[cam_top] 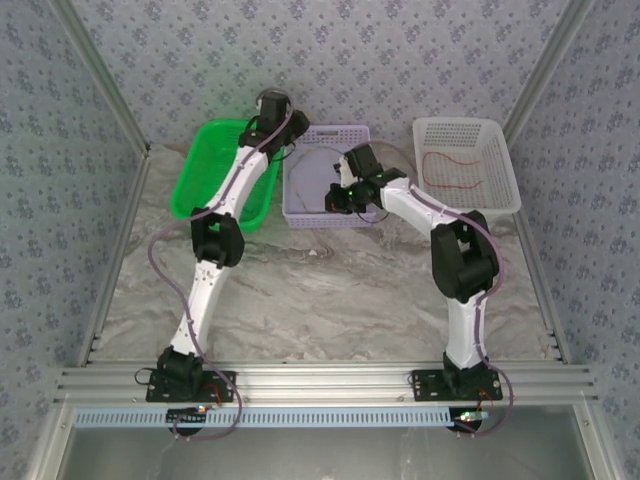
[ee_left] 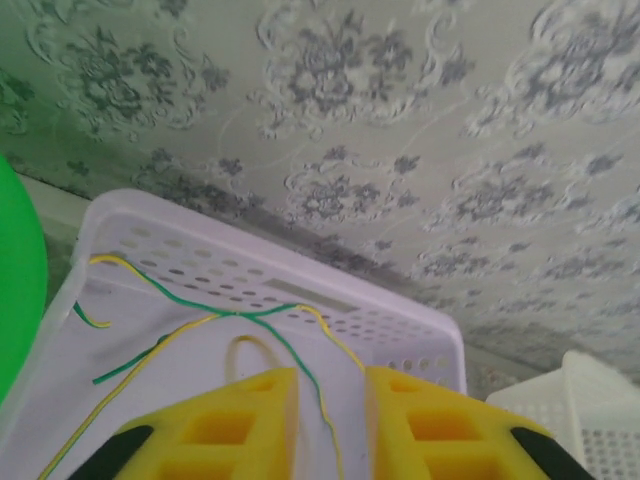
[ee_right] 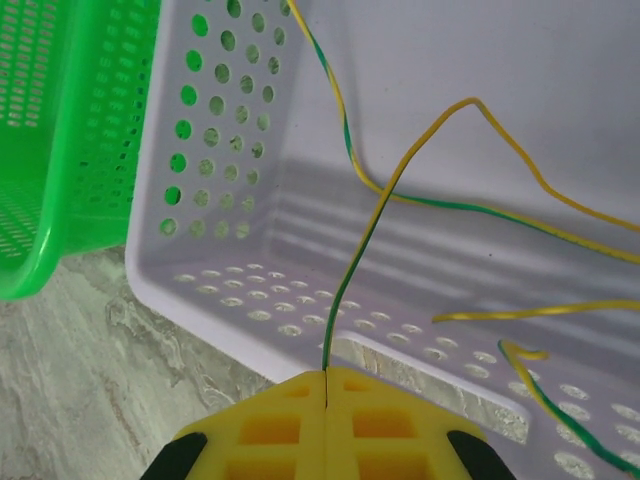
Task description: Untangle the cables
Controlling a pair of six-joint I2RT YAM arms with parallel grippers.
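The right gripper (ee_right: 327,383) is seen clenched, its 2 yellow fingers pressed together on a yellow-green cable (ee_right: 349,270) that rises from the seam between them. It is held low by the near wall of the lilac basket (ee_right: 220,150), inside which other cables (ee_right: 520,312) are spread in loose curves.

The left gripper (ee_left: 332,376) is seen released. Its 2 fingers (ee_left: 250,420) are parted, and 1 yellow-green strand runs down through the gap without being clamped. This gripper is pointed across the same basket toward the patterned wall (ee_left: 400,120).

The lilac basket is set at the middle of the far edge of the table (cam_top: 300,290). The green basket (cam_top: 200,170) is placed just beside it on the left, and the white basket (cam_top: 500,170) is placed toward the far right corner. 1 red cable (cam_top: 450,165) is laid inside the white basket.
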